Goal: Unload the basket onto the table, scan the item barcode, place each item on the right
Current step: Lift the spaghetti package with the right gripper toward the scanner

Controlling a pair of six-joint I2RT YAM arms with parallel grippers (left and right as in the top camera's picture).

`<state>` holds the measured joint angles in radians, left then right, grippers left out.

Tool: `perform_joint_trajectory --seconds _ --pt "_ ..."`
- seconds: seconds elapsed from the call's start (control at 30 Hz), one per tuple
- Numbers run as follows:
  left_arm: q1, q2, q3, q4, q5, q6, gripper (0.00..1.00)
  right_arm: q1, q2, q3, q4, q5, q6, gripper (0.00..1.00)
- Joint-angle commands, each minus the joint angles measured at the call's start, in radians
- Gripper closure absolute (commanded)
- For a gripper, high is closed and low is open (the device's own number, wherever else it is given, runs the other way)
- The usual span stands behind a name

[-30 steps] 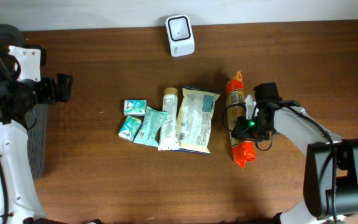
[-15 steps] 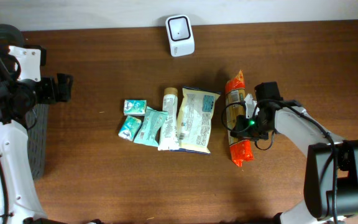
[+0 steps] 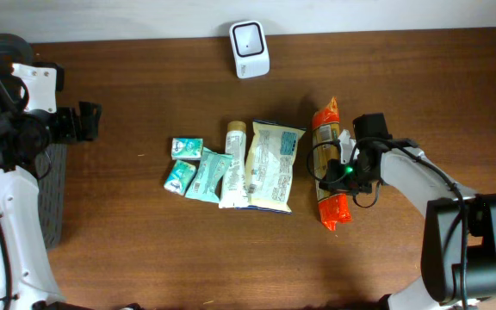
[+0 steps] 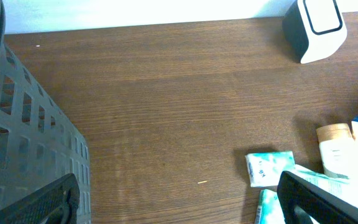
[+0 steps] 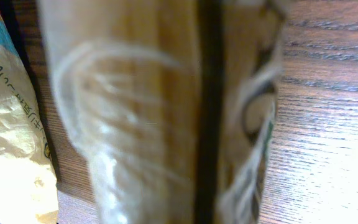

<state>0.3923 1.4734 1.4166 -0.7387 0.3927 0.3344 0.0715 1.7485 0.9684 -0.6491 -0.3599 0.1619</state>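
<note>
We are looking at the long orange and tan snack packet (image 3: 328, 129), which is lying on the right side of the table (image 3: 145, 258). The right tool (image 3: 344, 172) is sitting across the middle of the snack packet, and its two fingers are pinching together on it. In the right wrist view the snack packet is so close that it is filling almost the whole picture and looking blurry. The white scanner (image 3: 250, 38) is standing at the far edge of the table, well apart from the snack packet, with bare wood between them. Just beside the snack packet, on its left, a cream bag (image 3: 272, 164) is lying flat and touching a pale tube (image 3: 234, 164). Past the tube, some small teal packets (image 3: 209, 175) are lying in a little bunch. The right arm is reaching in low from the near right corner, bending toward the snack packet. The left arm is staying far off at the left edge, by the grey basket (image 3: 54, 194). The left tool (image 3: 91, 121) is pointing toward the middle of the table, its fingers (image 4: 319, 199) are standing wide apart, and it is holding nothing.
</note>
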Motion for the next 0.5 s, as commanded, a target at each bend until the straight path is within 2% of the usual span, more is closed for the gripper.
perform_joint_trajectory --seconds 0.0,0.1,0.2,0.27,0.3,0.37,0.4,0.47 --pt "0.003 -0.002 -0.002 0.000 0.011 0.016 0.01 0.005 0.041 -0.015 0.002 -0.035 0.000 0.96" --pt "0.003 -0.002 -0.002 0.000 0.011 0.015 0.01 0.005 -0.012 0.058 -0.089 -0.056 -0.033 0.96" --pt "0.003 -0.002 -0.002 0.000 0.011 0.016 0.01 0.005 -0.159 0.205 -0.285 -0.055 -0.089 0.96" --pt "0.003 -0.002 -0.002 0.000 0.011 0.016 0.01 0.007 -0.233 0.262 -0.355 -0.056 -0.123 0.96" --pt "0.003 -0.002 -0.002 0.000 0.011 0.015 0.01 0.007 -0.259 0.270 -0.370 -0.056 -0.153 0.96" --pt "0.003 -0.002 -0.002 0.000 0.011 0.015 0.01 0.034 -0.295 0.270 -0.430 -0.129 -0.349 0.96" --pt "0.003 -0.002 -0.002 0.000 0.011 0.015 0.01 0.060 -0.295 0.270 -0.447 -0.145 -0.399 0.96" --pt "0.003 -0.002 -0.002 0.000 0.011 0.016 0.01 0.101 -0.295 0.270 -0.444 -0.145 -0.413 0.96"
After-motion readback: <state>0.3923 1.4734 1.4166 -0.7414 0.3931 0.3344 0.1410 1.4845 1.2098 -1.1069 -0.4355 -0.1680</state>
